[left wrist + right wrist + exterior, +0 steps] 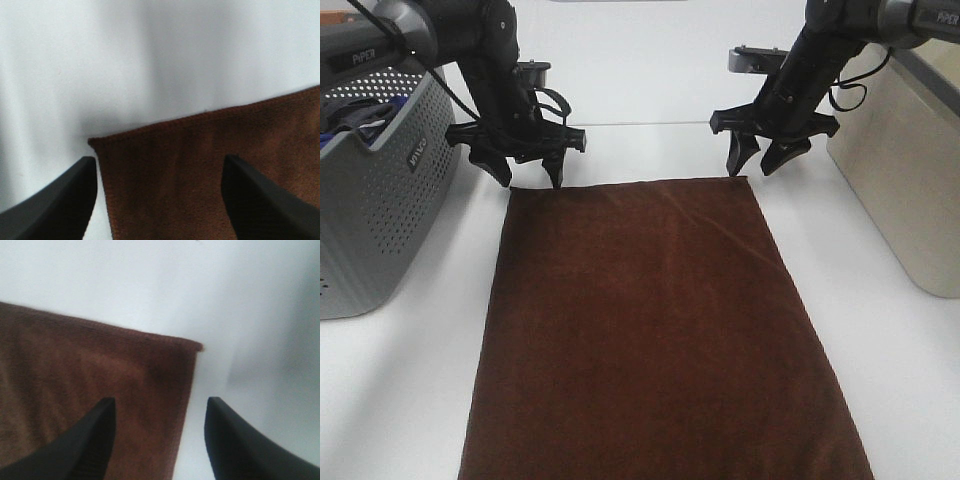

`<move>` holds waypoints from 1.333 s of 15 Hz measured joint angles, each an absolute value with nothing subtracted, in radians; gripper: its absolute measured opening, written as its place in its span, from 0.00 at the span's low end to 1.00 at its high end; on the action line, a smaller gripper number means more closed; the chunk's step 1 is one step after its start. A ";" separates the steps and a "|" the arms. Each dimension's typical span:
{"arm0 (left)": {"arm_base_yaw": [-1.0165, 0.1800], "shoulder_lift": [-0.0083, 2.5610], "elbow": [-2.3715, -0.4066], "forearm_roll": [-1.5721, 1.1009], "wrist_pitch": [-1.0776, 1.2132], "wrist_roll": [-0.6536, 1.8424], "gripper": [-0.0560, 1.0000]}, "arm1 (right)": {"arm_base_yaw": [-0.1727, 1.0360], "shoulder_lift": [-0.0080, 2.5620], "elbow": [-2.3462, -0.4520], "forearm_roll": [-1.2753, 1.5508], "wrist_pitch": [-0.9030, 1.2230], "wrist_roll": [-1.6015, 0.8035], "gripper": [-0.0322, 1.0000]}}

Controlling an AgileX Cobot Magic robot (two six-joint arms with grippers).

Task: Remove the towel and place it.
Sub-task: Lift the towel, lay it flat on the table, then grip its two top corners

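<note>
Towel [660, 320]: dark brown, spread flat on the white table [890, 390], long sides running from the arms toward the near edge of the exterior view, where its near end is cut off. No large folds; faint creases across the nap.

Far left corner: left gripper [532, 180] stands over it, tips pointing down. The left wrist view shows its jaws spread, one finger [60, 200] over bare table and the other over the cloth [210, 165]. Nothing is pinched between them.

Far right corner: right gripper [753, 168] just above it. In the right wrist view the jaws are apart, one finger [85, 445] above the towel [90, 375], the other above the table, with the corner's hem between them. No grip visible. Whether the tips touch the surface: cannot tell.

Left of towel: grey perforated basket [380, 220], apart from the cloth, dark items inside. Right: beige bin [910, 170], well apart.
</note>
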State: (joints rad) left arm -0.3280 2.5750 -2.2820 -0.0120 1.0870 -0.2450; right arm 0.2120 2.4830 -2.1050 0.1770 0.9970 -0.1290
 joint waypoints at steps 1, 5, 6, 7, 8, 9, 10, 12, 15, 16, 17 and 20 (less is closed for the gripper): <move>-0.328 2.577 -2.284 -0.008 1.079 -0.246 0.69 | 0.212 2.501 -2.109 0.174 0.983 -0.122 0.54; -0.328 2.577 -2.285 0.000 1.066 -0.246 0.69 | 0.212 2.545 -2.121 0.176 0.945 -0.114 0.53; -0.328 2.577 -2.285 0.000 1.066 -0.246 0.69 | 0.212 2.548 -2.121 0.177 0.941 -0.114 0.50; -0.328 2.577 -2.285 0.011 1.066 -0.251 0.69 | 0.211 2.550 -2.121 0.177 0.939 -0.114 0.43; -0.328 2.577 -2.285 0.020 1.066 -0.259 0.69 | 0.210 2.555 -2.125 0.177 0.940 -0.114 0.34; -0.328 2.577 -2.285 0.030 1.066 -0.269 0.69 | 0.210 2.556 -2.129 0.177 0.947 -0.114 0.23; -0.328 2.577 -2.285 0.043 1.066 -0.276 0.69 | 0.210 2.556 -2.129 0.181 0.958 -0.114 0.12; -0.328 2.577 -2.285 0.059 1.066 -0.280 0.69 | 0.210 2.557 -2.133 0.182 0.979 -0.114 0.03; -0.328 2.577 -2.285 0.081 1.054 -0.302 0.69 | 0.210 2.571 -2.180 0.171 1.032 -0.114 0.03; -0.328 2.577 -2.285 0.081 1.044 -0.302 0.69 | 0.210 2.577 -2.200 0.160 1.044 -0.114 0.03; -0.328 2.577 -2.285 0.083 1.040 -0.303 0.69 | 0.210 2.579 -2.219 0.152 1.057 -0.114 0.03; -0.328 2.584 -2.285 0.084 1.043 -0.305 0.68 | 0.210 2.580 -2.270 0.145 1.067 -0.113 0.03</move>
State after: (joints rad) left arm -0.3280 2.5840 -2.2850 0.0840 1.0430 -0.3050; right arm 0.2100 2.5800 -2.2700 0.1450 1.0670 -0.1130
